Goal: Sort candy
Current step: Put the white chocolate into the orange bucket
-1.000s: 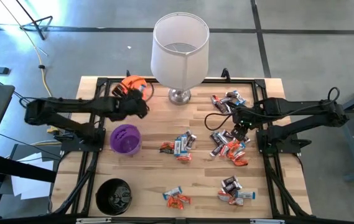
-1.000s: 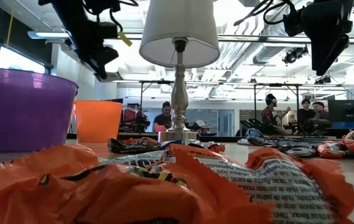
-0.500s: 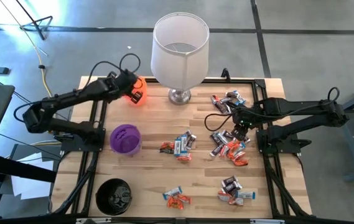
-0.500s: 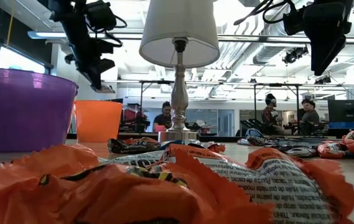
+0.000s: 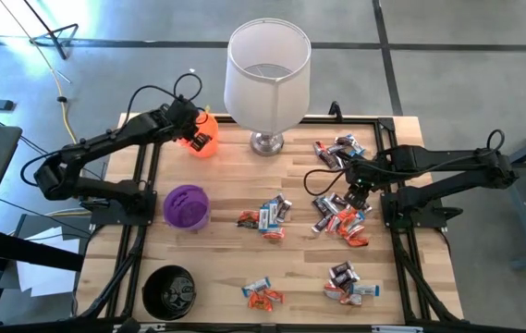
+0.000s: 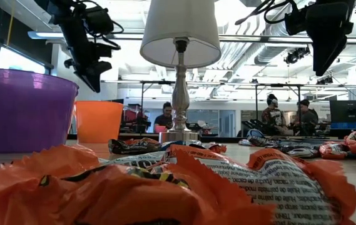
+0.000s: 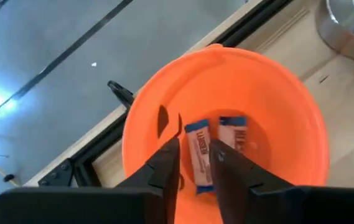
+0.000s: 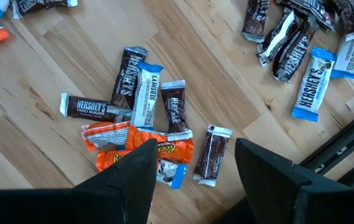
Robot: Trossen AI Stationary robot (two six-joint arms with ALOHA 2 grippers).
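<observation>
I am working over a pale wood-plank table point(image 5: 226, 185) framed in black rail, standing on a grey concrete floor. The low view alone shows the room behind: bright ceiling lights, ducts, and people seated at desks far off.

At the far left corner, my left gripper point(image 5: 191, 132) hangs over the smooth orange cup point(image 5: 202, 141). The left wrist view looks down into it: two silver-blue wrapped bars point(image 7: 200, 152) lie on the cup's bottom, and the fingers point(image 7: 164, 165) stand slightly apart above them with nothing between. Nearer me sit a purple cup point(image 5: 187, 205) and a black cup point(image 5: 169, 290).

In the middle stands a lamp point(image 5: 266, 79) with a white fabric shade and a shiny metal base. The candy point(image 5: 264, 215) lies in loose, crinkly heaps from there to the right side of the table, in orange, brown and silver-blue wrappers.

On the right, my right gripper point(image 5: 359, 192) hovers over one heap, fingers point(image 8: 130, 171) half open and empty. Its wrist view lets me read the wrappers.
</observation>
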